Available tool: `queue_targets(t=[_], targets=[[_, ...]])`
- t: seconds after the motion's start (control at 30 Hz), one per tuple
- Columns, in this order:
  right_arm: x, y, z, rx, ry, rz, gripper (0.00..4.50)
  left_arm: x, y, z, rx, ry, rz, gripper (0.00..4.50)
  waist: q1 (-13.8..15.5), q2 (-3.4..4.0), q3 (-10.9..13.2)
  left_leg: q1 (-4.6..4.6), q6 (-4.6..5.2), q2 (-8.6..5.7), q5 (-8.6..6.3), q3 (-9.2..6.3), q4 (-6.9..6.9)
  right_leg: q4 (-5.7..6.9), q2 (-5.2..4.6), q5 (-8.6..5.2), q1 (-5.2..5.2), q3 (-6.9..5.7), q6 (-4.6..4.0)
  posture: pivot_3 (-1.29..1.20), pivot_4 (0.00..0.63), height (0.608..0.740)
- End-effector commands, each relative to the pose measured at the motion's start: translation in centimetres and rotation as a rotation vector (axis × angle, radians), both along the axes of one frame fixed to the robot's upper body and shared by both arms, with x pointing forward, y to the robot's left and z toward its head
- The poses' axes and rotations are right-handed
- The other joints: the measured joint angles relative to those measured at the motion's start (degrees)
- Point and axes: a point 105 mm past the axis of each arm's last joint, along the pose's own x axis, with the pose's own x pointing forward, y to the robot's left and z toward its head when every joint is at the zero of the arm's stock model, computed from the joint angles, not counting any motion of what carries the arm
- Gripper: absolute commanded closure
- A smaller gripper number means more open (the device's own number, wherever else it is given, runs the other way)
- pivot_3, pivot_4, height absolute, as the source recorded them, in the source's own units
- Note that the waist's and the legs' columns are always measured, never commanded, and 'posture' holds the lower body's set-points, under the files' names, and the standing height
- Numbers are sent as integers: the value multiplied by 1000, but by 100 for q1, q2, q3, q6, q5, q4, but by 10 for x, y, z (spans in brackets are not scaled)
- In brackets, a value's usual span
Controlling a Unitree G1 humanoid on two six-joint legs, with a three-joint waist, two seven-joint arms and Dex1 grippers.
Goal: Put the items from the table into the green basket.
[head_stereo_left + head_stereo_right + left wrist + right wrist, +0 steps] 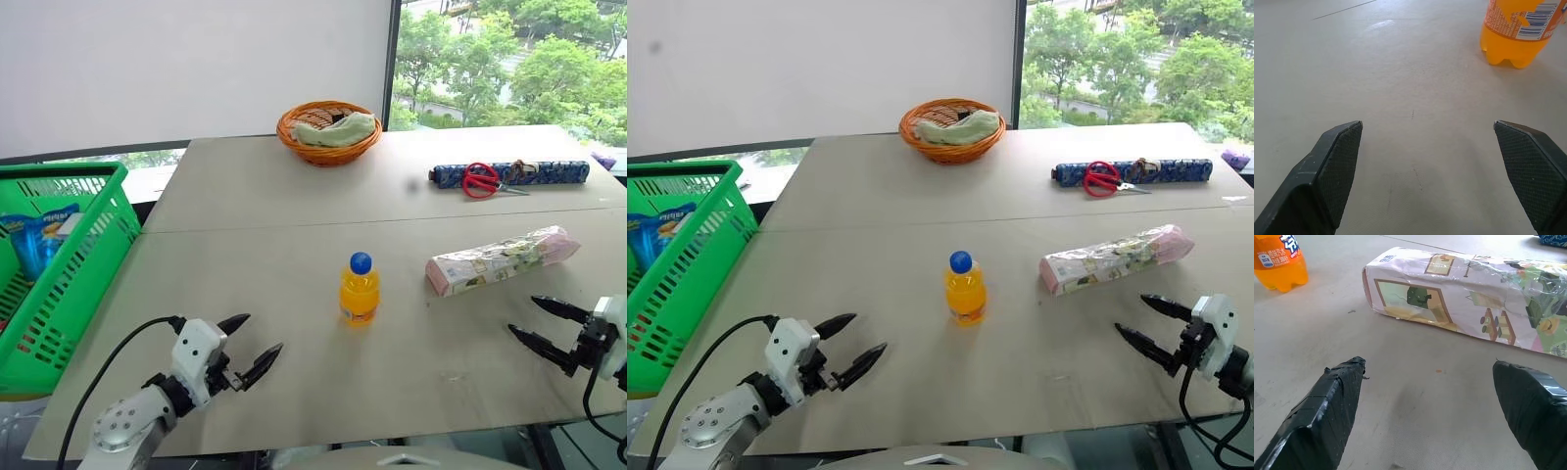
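Small orange-drink bottle with blue cap (360, 289) stands upright near the middle of the pale grey-beige table (294, 206), just nearer than its seam. Long packet with pale patterned wrapping and pink end (502, 259) lies flat to the bottle's right, well apart from it. Bright green slotted plastic basket (61, 284) sits off the table's left edge, blue packaging inside.

Left gripper (249, 349): fingers spread wide, empty, over the near-left tabletop, pointing toward the bottle. Right gripper (536, 321): fingers spread wide, empty, at the near right, just nearer than the packet, not touching it.
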Motion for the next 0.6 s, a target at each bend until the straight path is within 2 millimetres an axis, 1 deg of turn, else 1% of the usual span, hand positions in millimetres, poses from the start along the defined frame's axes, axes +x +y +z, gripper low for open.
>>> queue_targets(t=[0.03,0.13,0.43,0.53,0.6], targets=[[2,-1,12,-1,-58,-8,0,2,-7,6,7,-34,-43,69,0,0,0,0,0,0,0,0,0,0,0,0,0,0,0,66,0,740],[1,2,12,-9,-64,-2,0,1,-11,2,-2,-20,-54,69,1,4,-3,0,0,0,0,0,0,0,0,0,1,-1,0,72,0,740],[4,5,11,9,-54,4,0,1,-11,2,-44,8,-47,69,-1,5,-3,1,0,0,0,1,0,0,0,0,1,0,0,71,0,740],[3,4,12,41,-28,-5,0,2,-18,6,-50,-5,-72,69,1,5,-3,1,0,0,0,0,0,0,0,0,1,0,0,73,0,740],[2,4,12,22,-20,2,0,1,-22,7,-68,-7,-87,69,1,7,-5,0,0,0,0,1,0,0,0,0,0,0,0,73,0,740]])
